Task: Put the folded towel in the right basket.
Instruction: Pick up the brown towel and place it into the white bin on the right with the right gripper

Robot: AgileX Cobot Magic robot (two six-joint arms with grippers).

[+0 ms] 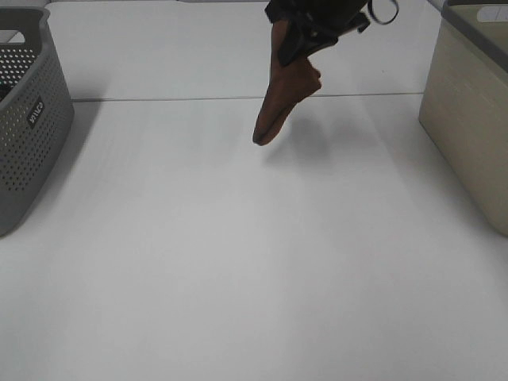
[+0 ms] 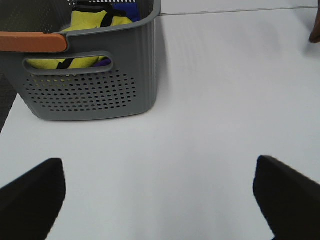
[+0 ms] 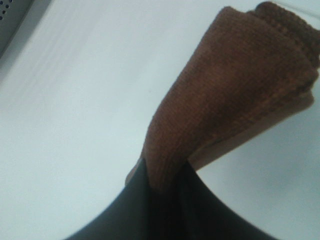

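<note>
The right gripper (image 1: pixel 303 41) is clamped on the upper end of the folded towel (image 1: pixel 279 103), which hangs limp above the table (image 1: pixel 238 262), well apart from the right basket (image 1: pixel 468 135), and looks soft, light and floppy, best pinched across all its layers at once.

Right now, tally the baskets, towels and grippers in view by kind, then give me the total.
Baskets: 2, the grey basket and the beige basket
Towels: 1, the brown folded towel
Grippers: 2, the left gripper and the right gripper
Total: 5
</note>
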